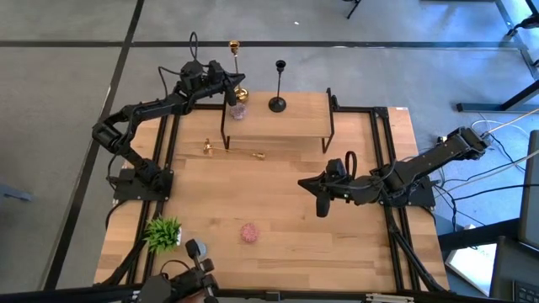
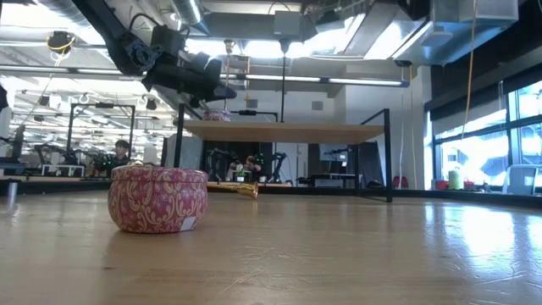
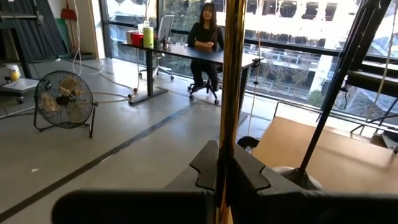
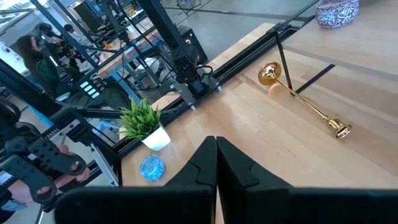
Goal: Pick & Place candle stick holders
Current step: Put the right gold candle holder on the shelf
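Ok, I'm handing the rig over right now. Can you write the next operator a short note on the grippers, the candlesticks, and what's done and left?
Left gripper: shut on the upright gold candlestick at the shelf's back left corner; whether its base is down cannot be told.
Right gripper: shut, empty, above the table's middle.
Black candlestick: standing on the shelf.
Second gold candlestick: lying on the table under the shelf's front edge.
Done: black one placed.
Left: release the held gold one, then pick up the lying one.

The wooden table (image 1: 337, 244) carries a raised shelf (image 1: 295, 122) at its far edge; before that shelf lie a toppled gold candlestick (image 1: 233, 151), a pink tin (image 1: 248, 232) and a green plant (image 1: 163, 231).
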You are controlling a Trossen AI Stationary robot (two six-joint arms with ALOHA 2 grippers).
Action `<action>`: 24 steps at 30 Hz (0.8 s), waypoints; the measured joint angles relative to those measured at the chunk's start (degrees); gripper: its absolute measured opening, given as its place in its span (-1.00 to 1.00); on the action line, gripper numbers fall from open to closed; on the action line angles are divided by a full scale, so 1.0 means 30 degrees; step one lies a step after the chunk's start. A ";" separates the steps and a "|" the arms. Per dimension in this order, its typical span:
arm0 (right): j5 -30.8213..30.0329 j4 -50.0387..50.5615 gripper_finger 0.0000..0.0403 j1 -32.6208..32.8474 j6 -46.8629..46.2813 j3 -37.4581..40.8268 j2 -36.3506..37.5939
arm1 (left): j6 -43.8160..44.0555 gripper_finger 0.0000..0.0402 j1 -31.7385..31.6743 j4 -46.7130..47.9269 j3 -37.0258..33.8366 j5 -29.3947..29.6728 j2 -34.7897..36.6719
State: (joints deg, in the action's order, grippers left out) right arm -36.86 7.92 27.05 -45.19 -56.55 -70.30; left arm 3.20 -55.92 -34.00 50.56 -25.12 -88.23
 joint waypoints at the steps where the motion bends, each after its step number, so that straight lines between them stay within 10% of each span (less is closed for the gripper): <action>1: 0.0000 0.0000 -1.00 0.0000 0.0000 0.0000 0.0000 | 0.0006 -0.96 -0.0006 0.0109 0.0000 0.0007 0.0000; 24: -0.0041 0.0000 -1.00 -0.0015 0.0000 0.0000 0.0000 | 0.0535 -0.84 -0.0021 0.1548 0.0000 0.0348 0.0220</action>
State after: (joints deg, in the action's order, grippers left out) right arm -36.99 7.92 27.00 -45.19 -56.55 -70.30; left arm 4.81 -55.99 -29.36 50.57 -24.08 -87.56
